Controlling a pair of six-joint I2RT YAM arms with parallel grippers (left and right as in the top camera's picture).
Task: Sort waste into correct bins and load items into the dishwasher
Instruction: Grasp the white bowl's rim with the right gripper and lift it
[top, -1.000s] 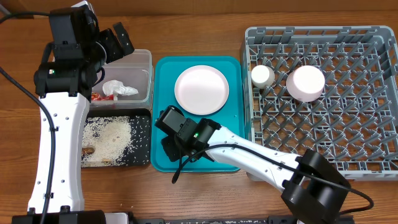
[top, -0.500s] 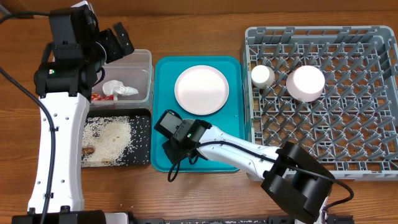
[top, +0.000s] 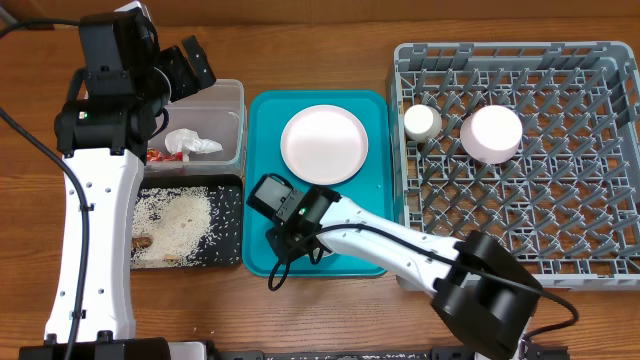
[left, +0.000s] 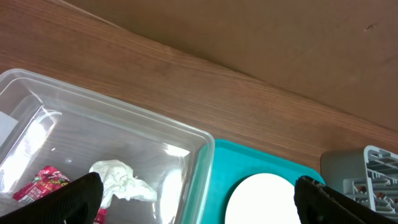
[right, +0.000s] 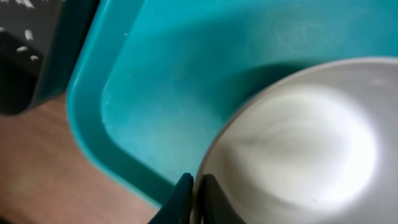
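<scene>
My right gripper (top: 288, 232) is low in the front left of the teal tray (top: 378, 108). In the right wrist view it (right: 194, 190) is shut on the rim of a pale bowl (right: 298, 143); the arm hides this bowl from overhead. The pink-white plate (top: 323, 144) lies at the back of the teal tray. A white cup (top: 420, 122) and a round white bowl (top: 491, 133) sit in the grey rack (top: 560, 200). My left gripper (left: 199, 208) is open and empty above the clear tub (top: 228, 100), which holds the tissue (top: 190, 143) and the red wrapper (top: 158, 155).
The black tray (top: 232, 190) in front of the clear tub holds rice scraps (top: 180, 220). The rack fills the right side of the table. The left wrist view shows the tissue (left: 121, 183), the wrapper (left: 46, 183) and the plate's edge (left: 267, 199).
My right gripper has shifted and turned slightly at the front left of the teal tray. The left arm and the dishes in the rack have not moved.
</scene>
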